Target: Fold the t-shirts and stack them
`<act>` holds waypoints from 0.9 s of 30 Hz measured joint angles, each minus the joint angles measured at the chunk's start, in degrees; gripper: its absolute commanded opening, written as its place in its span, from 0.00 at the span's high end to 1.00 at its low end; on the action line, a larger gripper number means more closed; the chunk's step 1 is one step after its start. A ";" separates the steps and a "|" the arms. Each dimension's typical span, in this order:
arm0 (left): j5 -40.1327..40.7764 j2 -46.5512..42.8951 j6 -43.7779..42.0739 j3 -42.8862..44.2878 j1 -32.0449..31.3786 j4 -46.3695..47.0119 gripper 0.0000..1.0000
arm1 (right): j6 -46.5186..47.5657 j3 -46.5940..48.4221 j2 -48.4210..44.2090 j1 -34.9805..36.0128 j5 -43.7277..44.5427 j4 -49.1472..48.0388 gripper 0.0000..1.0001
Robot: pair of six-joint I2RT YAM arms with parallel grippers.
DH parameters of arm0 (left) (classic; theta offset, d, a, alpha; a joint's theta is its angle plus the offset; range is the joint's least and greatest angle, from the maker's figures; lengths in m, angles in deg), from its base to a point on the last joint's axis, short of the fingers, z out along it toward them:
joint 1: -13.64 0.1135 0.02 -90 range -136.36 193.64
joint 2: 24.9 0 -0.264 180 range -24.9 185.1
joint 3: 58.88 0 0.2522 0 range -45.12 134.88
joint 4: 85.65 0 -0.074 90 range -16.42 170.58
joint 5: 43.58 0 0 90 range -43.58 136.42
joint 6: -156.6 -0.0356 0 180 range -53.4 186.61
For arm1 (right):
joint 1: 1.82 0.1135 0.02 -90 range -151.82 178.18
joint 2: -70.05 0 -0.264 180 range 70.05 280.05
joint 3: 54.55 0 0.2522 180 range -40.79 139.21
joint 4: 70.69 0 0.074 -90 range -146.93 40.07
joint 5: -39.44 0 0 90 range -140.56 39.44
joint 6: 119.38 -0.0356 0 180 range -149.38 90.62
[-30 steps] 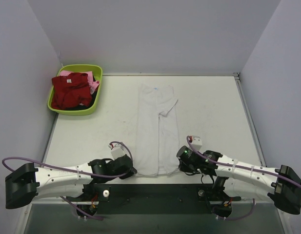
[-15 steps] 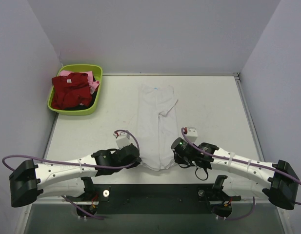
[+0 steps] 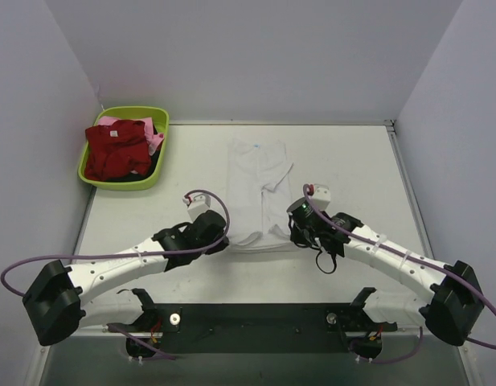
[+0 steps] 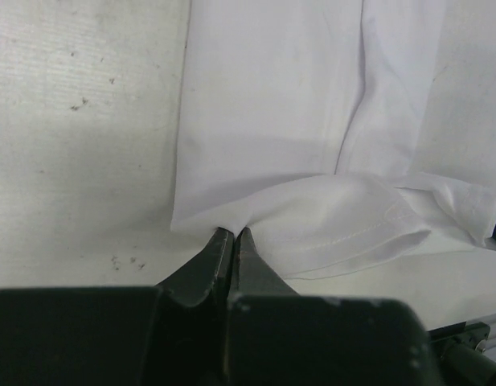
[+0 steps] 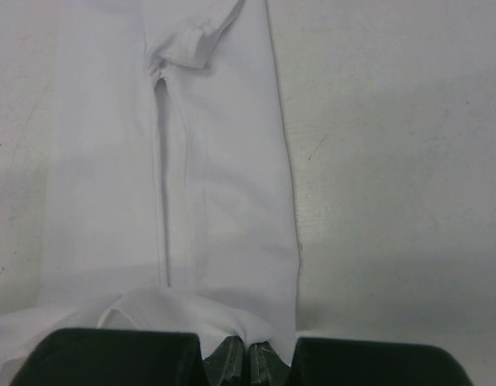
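The white t-shirt lies folded into a narrow strip in the middle of the table, neck end far. Its near hem is lifted and doubled back over the strip. My left gripper is shut on the hem's left corner, the cloth pinched between the closed jaws. My right gripper is shut on the hem's right corner. The dark red t-shirt and a pink one lie bunched in the lime-green basin at the far left.
White walls close in the table on the left, right and back. A black rail runs along the near edge between the arm bases. Purple cables loop off both arms.
Both grippers have moved away from the near edge, carrying the white shirt's hem up the table. The strip now looks shorter, its near end folded over itself.
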 measured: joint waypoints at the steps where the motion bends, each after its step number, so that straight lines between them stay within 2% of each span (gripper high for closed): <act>1: -0.63 1.05 -0.79 0.76 0.76 0.68 1.00 | 0.68 0.63 0.87 -0.87 -0.17 -0.39 1.00; 14: -8.90 14.47 -8.13 11.63 11.21 7.52 1.00 | 7.52 10.75 13.11 -10.60 -5.88 -4.98 1.00; 21: -13.09 19.26 -10.95 16.90 17.99 8.85 1.00 | 10.21 18.86 20.55 -15.43 -10.23 -5.97 1.00; 27: -15.80 25.42 -13.35 23.43 21.24 9.97 1.00 | 11.50 26.36 28.57 -18.36 -13.33 -6.69 1.00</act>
